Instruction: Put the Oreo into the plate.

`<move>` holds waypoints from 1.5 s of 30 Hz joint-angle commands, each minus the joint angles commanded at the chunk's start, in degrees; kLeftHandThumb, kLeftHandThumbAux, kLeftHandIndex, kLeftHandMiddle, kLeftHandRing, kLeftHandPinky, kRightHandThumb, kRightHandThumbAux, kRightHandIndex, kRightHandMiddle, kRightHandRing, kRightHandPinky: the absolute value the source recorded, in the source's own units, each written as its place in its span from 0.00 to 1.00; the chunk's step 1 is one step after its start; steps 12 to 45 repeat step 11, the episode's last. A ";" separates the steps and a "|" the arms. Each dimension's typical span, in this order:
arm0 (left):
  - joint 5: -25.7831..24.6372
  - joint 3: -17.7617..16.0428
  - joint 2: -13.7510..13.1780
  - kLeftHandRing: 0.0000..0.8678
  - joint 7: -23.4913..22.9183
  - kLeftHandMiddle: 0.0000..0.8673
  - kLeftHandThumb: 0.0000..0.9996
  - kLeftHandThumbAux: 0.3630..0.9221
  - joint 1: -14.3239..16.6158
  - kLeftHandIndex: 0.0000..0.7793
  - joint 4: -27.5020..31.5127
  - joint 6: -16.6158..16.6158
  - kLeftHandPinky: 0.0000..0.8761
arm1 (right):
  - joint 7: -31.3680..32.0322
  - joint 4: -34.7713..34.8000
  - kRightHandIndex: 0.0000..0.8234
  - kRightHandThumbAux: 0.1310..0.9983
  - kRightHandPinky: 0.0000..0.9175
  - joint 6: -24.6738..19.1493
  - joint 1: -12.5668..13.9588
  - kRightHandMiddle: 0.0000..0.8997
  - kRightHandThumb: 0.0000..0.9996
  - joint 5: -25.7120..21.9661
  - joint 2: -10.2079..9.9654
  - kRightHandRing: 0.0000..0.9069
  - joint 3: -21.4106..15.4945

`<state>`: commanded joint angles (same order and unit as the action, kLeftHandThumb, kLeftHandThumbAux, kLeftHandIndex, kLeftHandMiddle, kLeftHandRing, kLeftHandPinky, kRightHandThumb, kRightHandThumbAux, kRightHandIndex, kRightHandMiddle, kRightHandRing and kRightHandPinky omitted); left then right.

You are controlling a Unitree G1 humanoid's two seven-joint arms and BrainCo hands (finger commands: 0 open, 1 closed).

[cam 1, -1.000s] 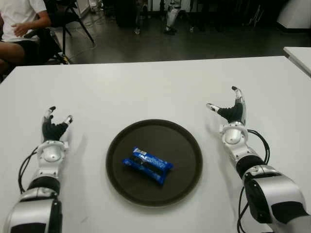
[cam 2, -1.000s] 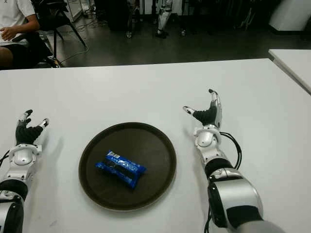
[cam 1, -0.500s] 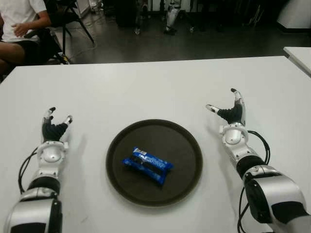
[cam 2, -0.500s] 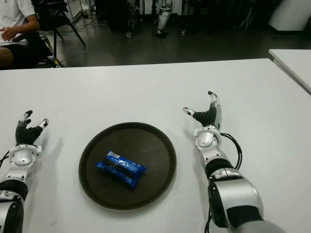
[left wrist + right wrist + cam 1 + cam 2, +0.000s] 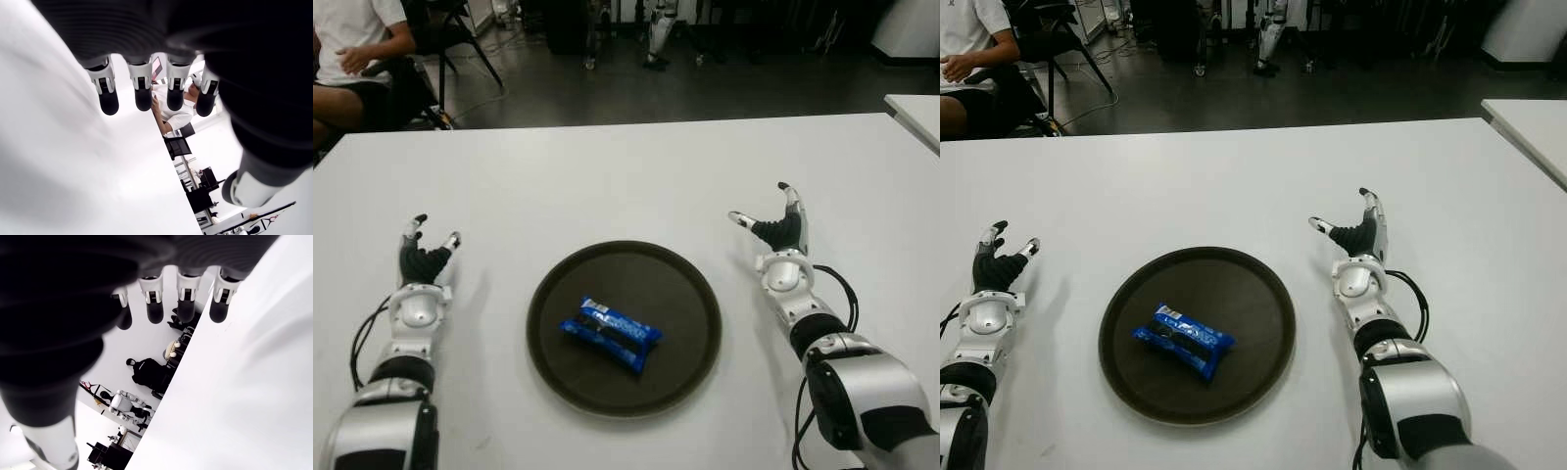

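Observation:
A blue Oreo pack lies flat inside the round dark plate at the middle of the white table. My left hand shows to the left of the plate, fingers spread and holding nothing. To the right of the plate is my right hand, also spread with nothing in it. Both wrist views show straight fingers over the bare tabletop and no pack between the fingers there.
The white table stretches far behind the plate. A second white table begins at the far right. A seated person and chairs are beyond the far left corner.
My right hand has sunk slightly toward the table. The Oreo pack, the plate and my left hand are where they were.

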<state>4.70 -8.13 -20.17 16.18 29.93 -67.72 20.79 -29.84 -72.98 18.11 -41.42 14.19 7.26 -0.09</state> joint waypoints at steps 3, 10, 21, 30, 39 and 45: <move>0.41 0.32 -0.11 0.00 0.24 0.00 0.00 0.54 0.05 0.00 -0.09 -0.28 0.01 | -0.04 0.01 0.00 0.74 0.10 0.07 0.03 0.00 0.00 -0.09 -0.13 0.00 -0.10; 0.46 0.38 -0.26 0.00 0.38 0.00 0.00 0.53 0.08 0.00 -0.31 -0.56 0.00 | -0.12 0.00 0.00 0.73 0.09 0.04 0.02 0.00 0.00 -0.34 -0.24 0.00 -0.36; 0.40 0.32 -0.27 0.00 0.43 0.00 0.00 0.53 0.12 0.00 -0.43 -0.68 0.00 | -0.18 -0.03 0.00 0.72 0.08 0.03 0.02 0.00 0.00 -0.39 -0.26 0.00 -0.41; 0.40 0.32 -0.27 0.00 0.43 0.00 0.00 0.53 0.12 0.00 -0.43 -0.68 0.00 | -0.18 -0.03 0.00 0.72 0.08 0.03 0.02 0.00 0.00 -0.39 -0.26 0.00 -0.41; 0.40 0.32 -0.27 0.00 0.43 0.00 0.00 0.53 0.12 0.00 -0.43 -0.68 0.00 | -0.18 -0.03 0.00 0.72 0.08 0.03 0.02 0.00 0.00 -0.39 -0.26 0.00 -0.41; 0.40 0.32 -0.27 0.00 0.43 0.00 0.00 0.53 0.12 0.00 -0.43 -0.68 0.00 | -0.18 -0.03 0.00 0.72 0.08 0.03 0.02 0.00 0.00 -0.39 -0.26 0.00 -0.41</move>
